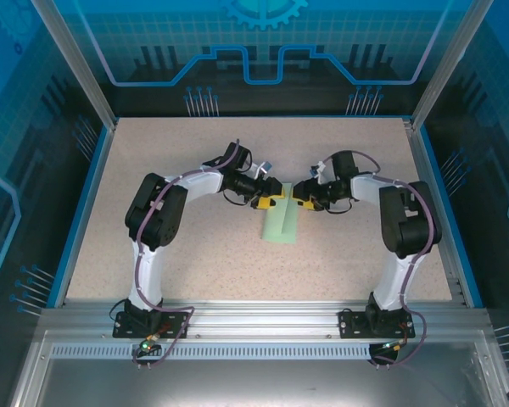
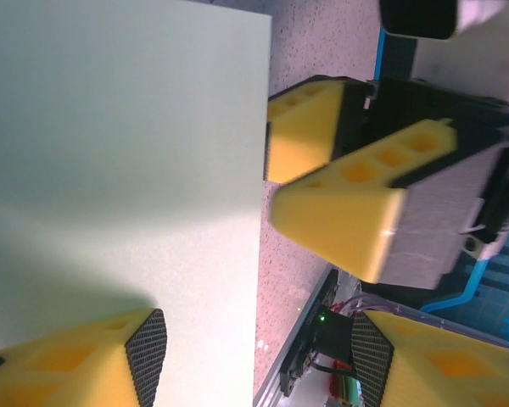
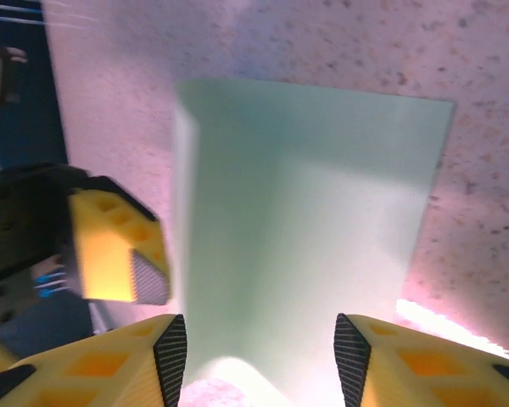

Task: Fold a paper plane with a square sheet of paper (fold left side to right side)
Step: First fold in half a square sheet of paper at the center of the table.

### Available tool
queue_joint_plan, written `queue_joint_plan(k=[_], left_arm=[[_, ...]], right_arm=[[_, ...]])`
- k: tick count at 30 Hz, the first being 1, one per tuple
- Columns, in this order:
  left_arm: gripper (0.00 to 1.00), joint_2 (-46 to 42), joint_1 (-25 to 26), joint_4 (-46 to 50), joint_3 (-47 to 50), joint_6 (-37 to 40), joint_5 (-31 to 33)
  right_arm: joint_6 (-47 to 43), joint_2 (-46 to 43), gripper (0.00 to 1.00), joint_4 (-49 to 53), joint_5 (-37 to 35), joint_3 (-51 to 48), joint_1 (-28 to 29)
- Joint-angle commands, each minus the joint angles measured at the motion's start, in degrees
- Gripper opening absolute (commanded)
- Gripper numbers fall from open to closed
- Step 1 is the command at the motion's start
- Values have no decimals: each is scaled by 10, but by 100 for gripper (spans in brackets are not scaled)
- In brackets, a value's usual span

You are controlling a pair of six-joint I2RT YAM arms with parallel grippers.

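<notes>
The pale mint-green sheet of paper lies on the speckled table as a narrow rectangle, long side running away from the arms; it has no paper plane shape. My left gripper hovers at its far left corner, and my right gripper faces it at the far right corner. In the left wrist view the paper spreads under my open left gripper, and the right gripper's yellow fingers stand just beyond the paper's edge. In the right wrist view the paper lies below my open right gripper, nothing pinched.
Blue-rimmed transparent walls fence the table on three sides. An aluminium rail with both arm bases runs along the near edge. Bare speckled table surrounds the paper.
</notes>
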State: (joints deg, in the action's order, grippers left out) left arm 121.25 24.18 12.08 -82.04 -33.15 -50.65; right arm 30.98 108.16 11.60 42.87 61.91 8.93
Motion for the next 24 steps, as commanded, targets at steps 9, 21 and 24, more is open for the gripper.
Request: queue_joint_plan(k=[9,21,24], left_arm=[[63,8,3,-2,-17,-9,-1],[60,6,5,-12,-16,-18,-2],[60,-2,5,-8,-14,-12,6]], right_arm=[[107,-10,48,-114,80,-27,3],[118,31,28,-102,61,-8,30],[107,27,14,-91,52,-8,28]])
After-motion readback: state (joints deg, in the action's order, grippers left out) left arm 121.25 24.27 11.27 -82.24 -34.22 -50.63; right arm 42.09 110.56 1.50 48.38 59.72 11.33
